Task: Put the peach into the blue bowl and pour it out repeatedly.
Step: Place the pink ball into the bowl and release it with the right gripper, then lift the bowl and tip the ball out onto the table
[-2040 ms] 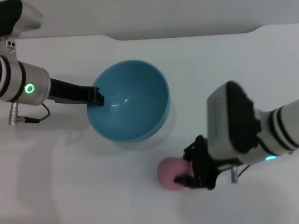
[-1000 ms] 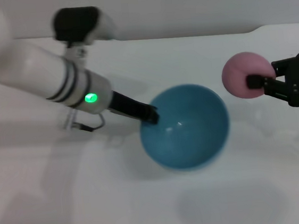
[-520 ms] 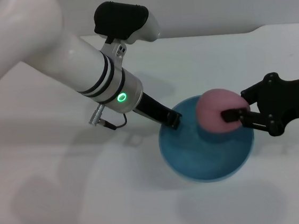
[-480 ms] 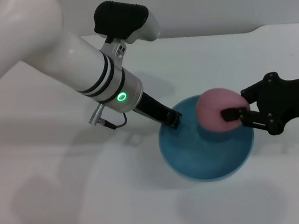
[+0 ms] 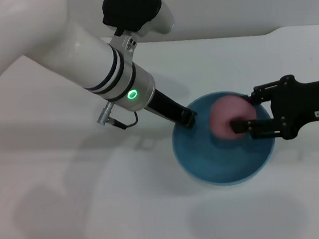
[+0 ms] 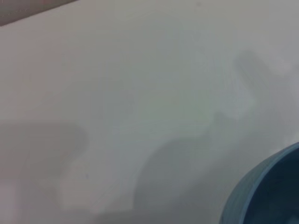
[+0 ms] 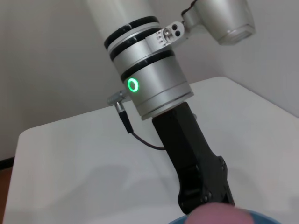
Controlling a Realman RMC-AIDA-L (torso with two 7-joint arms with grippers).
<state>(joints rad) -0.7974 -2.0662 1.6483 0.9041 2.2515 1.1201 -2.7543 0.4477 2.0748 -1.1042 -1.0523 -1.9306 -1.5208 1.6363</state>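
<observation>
Right now the right gripper (image 5: 241, 127) releases the peach (image 5: 229, 116) into the blue bowl (image 5: 227, 162), whose rim the left gripper (image 5: 189, 120) pinches. Released off-centre, the peach could bounce out.

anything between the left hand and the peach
Only bare blue bowl interior, seen in the head view. The left hand grips the near rim; the right hand releases the peach into the bowl.

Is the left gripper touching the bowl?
Touching. The head view shows the left gripper clamped on the bowl's rim; the right gripper releases the peach.
</observation>
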